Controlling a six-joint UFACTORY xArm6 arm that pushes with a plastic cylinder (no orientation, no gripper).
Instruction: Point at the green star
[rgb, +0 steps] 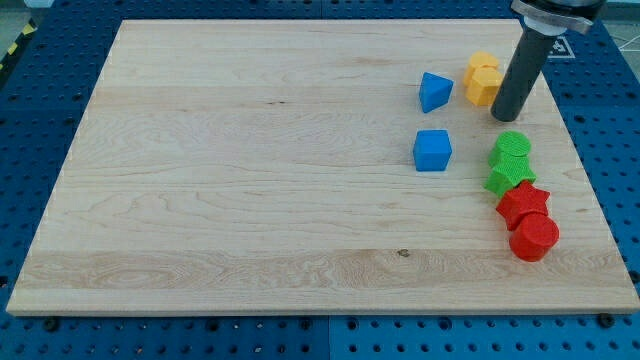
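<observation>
The green star (510, 177) lies at the view's right side of the wooden board, just below a green round block (512, 146) that touches it. My tip (505, 115) rests on the board just above the green round block and to the right of the yellow blocks (482, 80). The tip is apart from the green star, with the green round block between them.
A red star (524, 203) and a red round block (534, 237) sit just below the green star. A blue cube (432, 150) and a blue triangular block (434, 91) lie to the left. The wooden board (250, 170) lies on a blue perforated table.
</observation>
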